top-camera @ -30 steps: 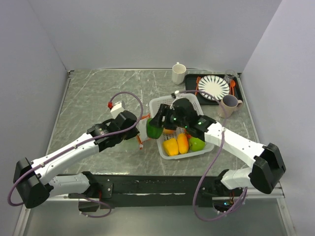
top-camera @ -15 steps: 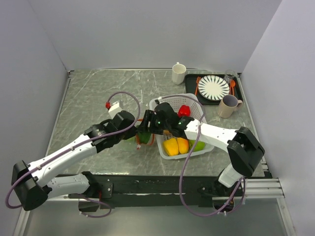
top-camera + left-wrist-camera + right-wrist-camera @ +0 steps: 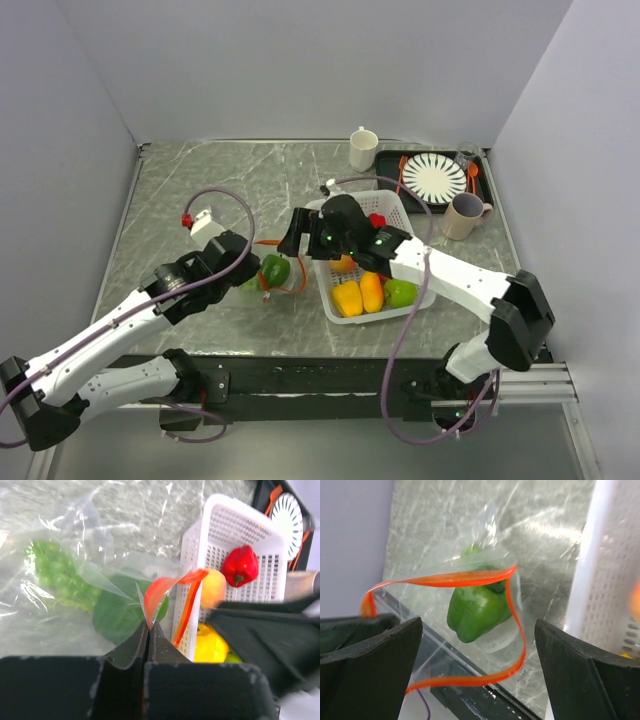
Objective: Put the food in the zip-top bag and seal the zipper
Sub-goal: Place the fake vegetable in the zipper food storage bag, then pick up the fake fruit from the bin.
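The clear zip-top bag (image 3: 248,286) lies left of the white basket (image 3: 400,208), its mouth held open. My left gripper (image 3: 148,626) is shut on the orange-red zipper (image 3: 159,589) at the mouth edge; it also shows in the top view (image 3: 256,278). A green pepper (image 3: 480,607) and a leafy green piece (image 3: 55,575) lie inside the bag. My right gripper (image 3: 480,655) is open and empty just above the bag mouth, seen in the top view (image 3: 296,238). The basket holds a yellow pepper (image 3: 347,297), an orange piece (image 3: 371,291), a green apple (image 3: 401,292), a red pepper (image 3: 377,220) and a peach (image 3: 343,264).
A white mug (image 3: 363,149) stands at the back. A black tray (image 3: 484,190) with a striped plate (image 3: 436,177) and orange utensils sits at the back right, with a pinkish mug (image 3: 464,215) in front of it. Grey walls enclose the table.
My right gripper carried the green pepper left into the bag, let it go inside and drew back open. My left arm shifted left with the bag mouth.
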